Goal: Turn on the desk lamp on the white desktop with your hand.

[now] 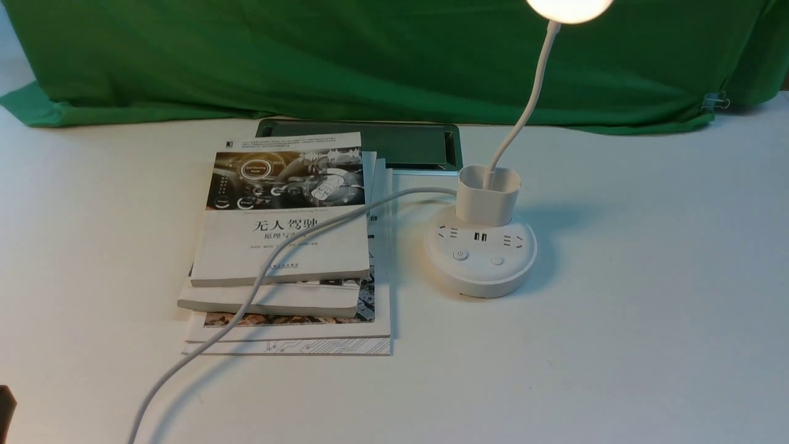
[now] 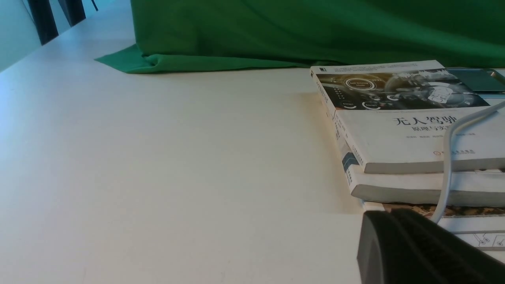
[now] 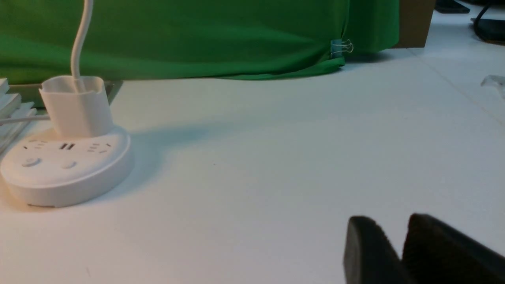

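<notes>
The desk lamp stands on the white desktop [image 1: 616,370], with its round base [image 1: 481,259] to the right of the books. The base carries sockets, USB ports and two buttons [image 1: 460,254]. A cup holder [image 1: 488,194] sits on it, and a thin neck [image 1: 527,105] rises to the head [image 1: 570,9], which glows. In the right wrist view the base [image 3: 67,165] sits at the left, with bare desktop to its right. My right gripper [image 3: 392,227] is open, with a narrow gap between its black fingertips and nothing in it. My left gripper [image 2: 388,215] is shut and empty, raised to the front-left of the book stack.
Stacked books [image 1: 283,246] lie left of the lamp, with its white cord [image 1: 246,296] trailing over them to the front edge. A green cloth [image 1: 370,61] hangs along the back. A dark framed panel [image 1: 407,145] sits behind the books.
</notes>
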You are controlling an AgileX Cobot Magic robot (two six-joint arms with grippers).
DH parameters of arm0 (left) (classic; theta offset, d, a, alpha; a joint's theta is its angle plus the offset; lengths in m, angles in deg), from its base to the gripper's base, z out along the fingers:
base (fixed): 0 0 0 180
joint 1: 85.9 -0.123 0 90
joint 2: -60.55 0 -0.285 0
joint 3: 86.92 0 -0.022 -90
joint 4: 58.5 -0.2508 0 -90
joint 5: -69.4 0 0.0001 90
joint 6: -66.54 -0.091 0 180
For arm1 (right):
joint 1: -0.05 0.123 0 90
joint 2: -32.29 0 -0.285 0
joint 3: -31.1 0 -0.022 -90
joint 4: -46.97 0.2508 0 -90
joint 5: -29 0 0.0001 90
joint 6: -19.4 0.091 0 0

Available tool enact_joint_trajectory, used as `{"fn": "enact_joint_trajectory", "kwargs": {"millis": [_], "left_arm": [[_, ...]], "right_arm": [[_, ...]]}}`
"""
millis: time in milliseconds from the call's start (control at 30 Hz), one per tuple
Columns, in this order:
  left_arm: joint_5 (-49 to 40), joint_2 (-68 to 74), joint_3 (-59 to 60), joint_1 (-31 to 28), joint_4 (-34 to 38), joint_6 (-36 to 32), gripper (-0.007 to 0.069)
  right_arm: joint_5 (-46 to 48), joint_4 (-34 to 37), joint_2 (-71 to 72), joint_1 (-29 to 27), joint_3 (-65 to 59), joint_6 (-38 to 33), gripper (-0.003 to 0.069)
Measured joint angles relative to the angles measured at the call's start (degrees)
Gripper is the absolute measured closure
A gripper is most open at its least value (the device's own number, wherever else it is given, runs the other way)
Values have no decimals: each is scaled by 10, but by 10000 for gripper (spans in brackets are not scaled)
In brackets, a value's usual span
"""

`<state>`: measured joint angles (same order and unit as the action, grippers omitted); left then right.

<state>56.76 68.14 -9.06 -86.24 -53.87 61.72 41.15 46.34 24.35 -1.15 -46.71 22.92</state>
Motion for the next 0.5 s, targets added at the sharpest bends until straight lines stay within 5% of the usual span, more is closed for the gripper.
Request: {"fn": "enact_joint_trajectory", "kwargs": {"millis": [500], "left_arm": [[0,0,0,0,0,0,603]], "right_arm": [[0,1,0,0,0,0,419]]}}
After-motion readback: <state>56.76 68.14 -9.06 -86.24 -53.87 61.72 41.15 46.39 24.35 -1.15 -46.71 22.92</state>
